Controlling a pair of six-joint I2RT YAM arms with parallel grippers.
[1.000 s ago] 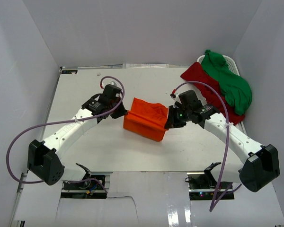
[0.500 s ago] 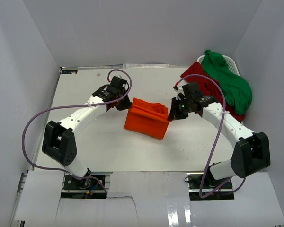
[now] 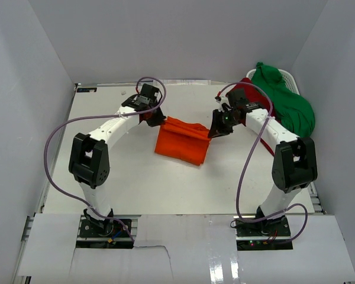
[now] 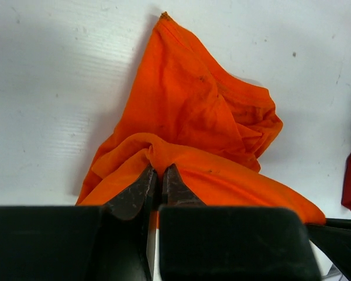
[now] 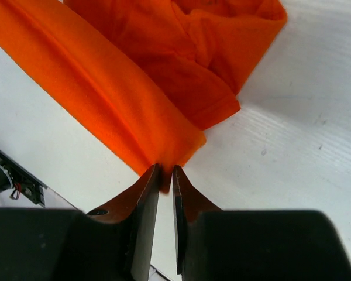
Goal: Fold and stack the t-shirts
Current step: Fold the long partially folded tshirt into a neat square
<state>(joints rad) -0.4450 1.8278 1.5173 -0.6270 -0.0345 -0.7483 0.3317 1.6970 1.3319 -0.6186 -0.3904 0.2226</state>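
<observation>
Left claw (image 4: 159, 170): tips clenched on a raised fold of the bright orange cotton t-shirt (image 4: 193, 111). The cloth bunches around the tips and spreads ahead of them onto the white table (image 4: 47, 88).

Right claw (image 5: 165, 171): tips almost together, pinching a thin sliver of the orange corner. The rest of the shirt runs ahead and to the left as a thick doubled band.

Between the two claws the shirt lies rumpled and partly folded.

On the right claw's outer side is the dark red t-shirt (image 3: 241, 90) with the green t-shirt (image 3: 287, 103) heaped on it, both unfolded.

Step, as judged: folding the first shirt, with one edge held at both ends.

Next move: carry both ends together, keep the edge taut, lay it square, then let go. The right pinch looks slight and may slip.
</observation>
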